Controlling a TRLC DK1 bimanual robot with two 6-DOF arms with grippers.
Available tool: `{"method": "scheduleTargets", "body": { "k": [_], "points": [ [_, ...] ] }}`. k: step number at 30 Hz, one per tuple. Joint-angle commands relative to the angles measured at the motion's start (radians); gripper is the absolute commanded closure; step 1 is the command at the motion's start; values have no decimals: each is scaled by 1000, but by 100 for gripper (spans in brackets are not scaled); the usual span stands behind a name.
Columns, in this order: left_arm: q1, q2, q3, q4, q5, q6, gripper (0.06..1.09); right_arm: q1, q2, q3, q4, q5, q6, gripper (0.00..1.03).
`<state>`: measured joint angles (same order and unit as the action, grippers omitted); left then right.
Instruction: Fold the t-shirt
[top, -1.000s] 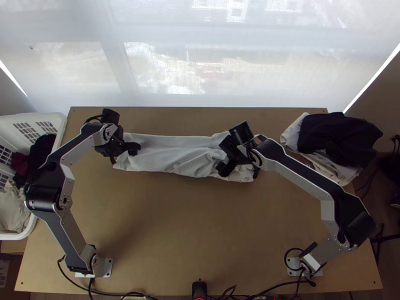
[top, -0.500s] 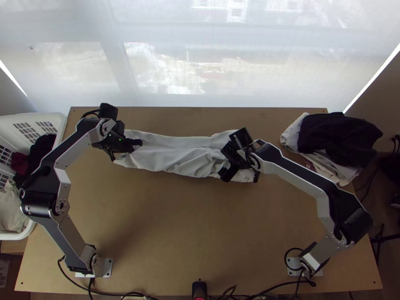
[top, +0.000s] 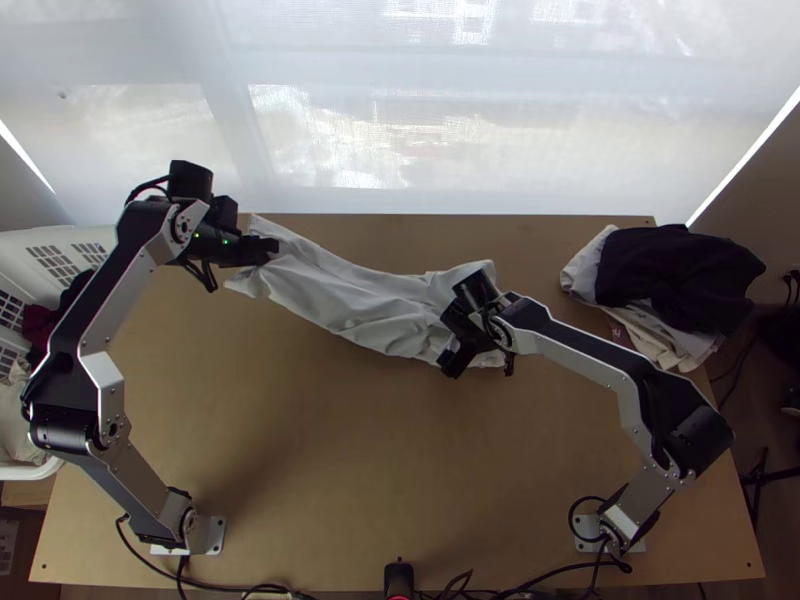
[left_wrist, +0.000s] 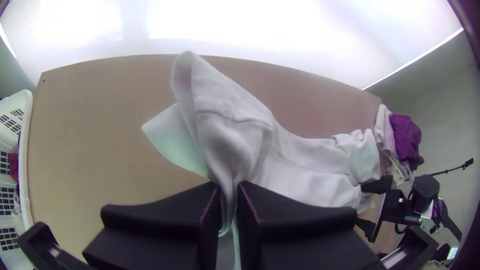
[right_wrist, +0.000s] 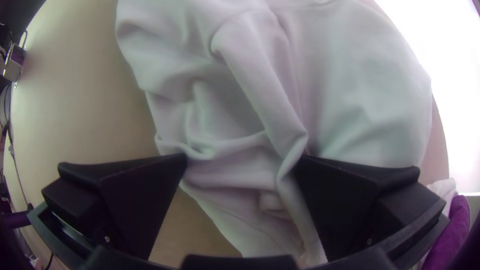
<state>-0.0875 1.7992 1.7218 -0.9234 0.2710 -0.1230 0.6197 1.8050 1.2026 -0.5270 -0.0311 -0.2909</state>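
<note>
Top view: long, wrinkled white fabric t-shirt (top: 375, 308) is laid across the light wooden surface (top: 340, 460) | one end is pinched by the black, flat-fingered left end effector (top: 268, 249) | black, flat-fingered right end effector (top: 449, 336) is spread wide at the other end, cloth seen between its fingers.

A lab-like workspace: robot arms (top: 581, 358), trailing cables (top: 580, 567), wooden table (top: 350, 480).

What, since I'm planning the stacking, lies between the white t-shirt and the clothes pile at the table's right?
Between the t-shirt and the pile, the top view shows bare tabletop, with the right arm extending over part of the stretch.
</note>
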Motion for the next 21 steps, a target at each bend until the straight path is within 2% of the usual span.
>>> {"method": "scheduleTargets", "body": {
  "k": [1, 12, 16, 21],
  "points": [
    [-54, -21, 67, -25, 62, 0, 105, 0, 13, -20, 4, -1, 6, 5],
    [-189, -8, 128, -12, 109, -17, 105, 0, -88, 71, -59, -1, 15, 5],
    [-227, 5, 147, 5, 111, -21, 105, -28, -165, 157, -180, -6, 2, 5],
    [-262, 37, 191, 20, 149, -66, 105, -133, -282, 227, -303, -24, -17, 5]
  ]
}}
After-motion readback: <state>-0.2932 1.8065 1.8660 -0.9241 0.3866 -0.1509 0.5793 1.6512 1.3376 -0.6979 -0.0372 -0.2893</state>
